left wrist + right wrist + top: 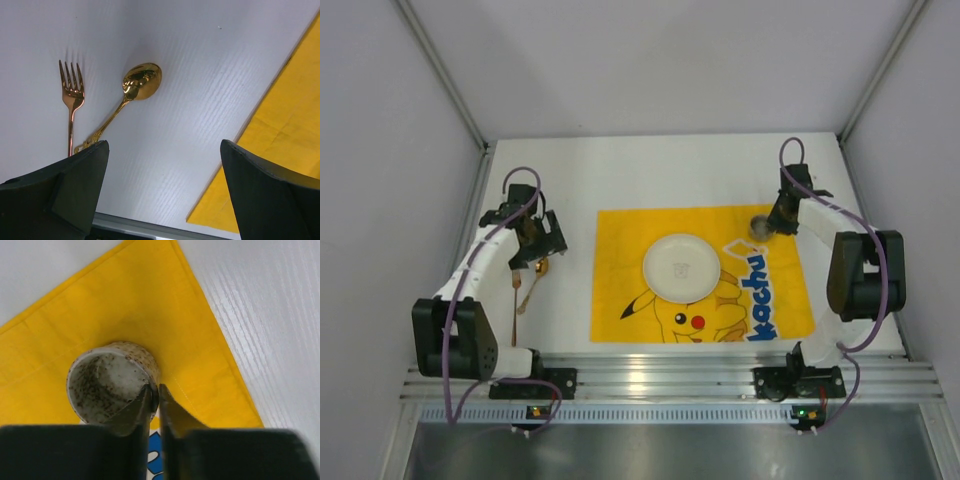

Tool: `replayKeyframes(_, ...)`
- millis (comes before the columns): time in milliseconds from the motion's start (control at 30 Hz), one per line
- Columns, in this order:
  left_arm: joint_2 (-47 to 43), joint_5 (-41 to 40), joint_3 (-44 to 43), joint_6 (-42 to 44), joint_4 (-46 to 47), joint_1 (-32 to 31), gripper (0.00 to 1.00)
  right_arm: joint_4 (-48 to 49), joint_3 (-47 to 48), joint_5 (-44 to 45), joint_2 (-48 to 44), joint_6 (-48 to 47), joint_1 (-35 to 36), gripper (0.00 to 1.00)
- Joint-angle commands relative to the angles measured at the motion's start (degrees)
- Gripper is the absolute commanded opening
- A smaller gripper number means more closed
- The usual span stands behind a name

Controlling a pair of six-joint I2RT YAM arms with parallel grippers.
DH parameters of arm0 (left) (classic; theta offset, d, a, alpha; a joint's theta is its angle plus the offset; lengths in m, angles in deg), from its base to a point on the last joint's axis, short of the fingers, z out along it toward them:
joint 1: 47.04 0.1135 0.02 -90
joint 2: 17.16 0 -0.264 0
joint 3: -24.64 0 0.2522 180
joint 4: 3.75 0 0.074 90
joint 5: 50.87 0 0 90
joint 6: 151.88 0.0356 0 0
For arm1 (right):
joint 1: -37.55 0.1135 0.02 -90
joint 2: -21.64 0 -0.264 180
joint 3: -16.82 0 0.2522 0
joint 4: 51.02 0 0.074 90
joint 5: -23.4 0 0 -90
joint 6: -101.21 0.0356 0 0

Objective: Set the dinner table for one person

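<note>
- Crockery first: the small speckled stoneware cup [107, 385] stands upright near the far right corner of the yellow cartoon-printed cloth mat [100, 315]. The right gripper [154, 390] has its fingers pressed almost together on the cup's thin wall at the near rim, seemingly one inside and one outside.
- The cup is probably light, rigid and easy to chip. A rim pinch may let it swing, so it wants carrying level and low.
- The large white dinner table [650, 170] is stiff and flat (a surface to set things on, not to grasp), and the mat lies across its middle.
- The left gripper [165, 145] is spread wide and holds nothing, hovering over bare tabletop left of the mat.
- Below it lie the gold metal fork [72, 95] and gold metal spoon [141, 82], close together. Both look thin, hard and slippery, so they are best pinched across the handle.
- The round white plate [681, 268] sits mid-mat, well apart from the cup. The soft mat could ruck if anything is dragged over it.
</note>
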Motion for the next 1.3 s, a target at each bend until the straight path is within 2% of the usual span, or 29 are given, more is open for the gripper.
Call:
replayKeyframes(0, 1.34, 0.74, -1.12, 3.23, 3.08, 1.98, 0.98, 1.79, 0.13, -0.98, -3.02, 0.0, -0.35, 0.28)
replayKeyframes(33, 1.7, 0.92, -0.85, 3.41, 3.78, 2.43, 0.98, 0.57, 0.31, -1.34, -3.29, 0.27, -0.35, 0.39)
replayKeyframes(100, 3.28, 1.53, -0.59, 3.67, 4.22, 3.39, 0.97, -1.02, 1.35, -1.78, -4.34, 0.79, -0.44, 0.73)
replayKeyframes(167, 4.94, 1.62, -0.67, 4.03, 4.49, 3.4, 0.96, -3.48, 2.32, -1.69, -5.83, 0.97, -0.26, 0.77)
replayKeyframes(367, 9.95, 1.01, 0.11, 6.31, 3.79, 3.4, 0.87, -8.58, 5.4, -2.31, -11.36, 1.41, -0.35, 0.8)
replayKeyframes(567, 13.56, -2.51, -0.85, 7.19, -1.83, 6.21, 0.86, -12.27, 6.46, -3.01, -16.03, 2.03, -0.44, 0.81)
replayKeyframes(767, 19.18, 1.7, 0.82, 7.37, -1.31, 8.67, 0.83, -14.3, 5.67, -3.01, -19.55, 2.47, -0.88, 0.81)
replayKeyframes(800, 20.06, 2.84, 0.91, 7.37, -1.22, 8.76, 0.73, -14.47, 5.58, -3.01, -19.64, 2.29, -0.97, 0.81)
replayKeyframes(967, 25.16, 3.12, 0.64, 7.54, -0.61, 8.84, 0.62, -14.83, 4.88, -2.75, -19.9, 1.85, -1.14, 0.8)
replayKeyframes(1000, 25.78, 3.03, 0.82, 7.54, -0.35, 8.85, 0.53, -14.91, 4.79, -2.66, -19.9, 1.76, -1.14, 0.8)
replayKeyframes(1200, 29.47, 3.12, -0.76, 7.81, 0.53, 8.85, 0.23, -15.09, 4.88, -2.66, -19.99, 1.32, -1.23, 0.79)
replayKeyframes(1233, 30.34, 3.64, -1.63, 7.81, 0.45, 8.85, 0.11, -15.09, 4.88, -2.83, -19.99, 1.32, -1.23, 0.79)
replayKeyframes(1267, 30.7, 3.99, -1.99, 7.81, 0.45, 8.85, 0.04, -15.18, 5.05, -3.01, -19.99, 1.24, -1.23, 0.79)
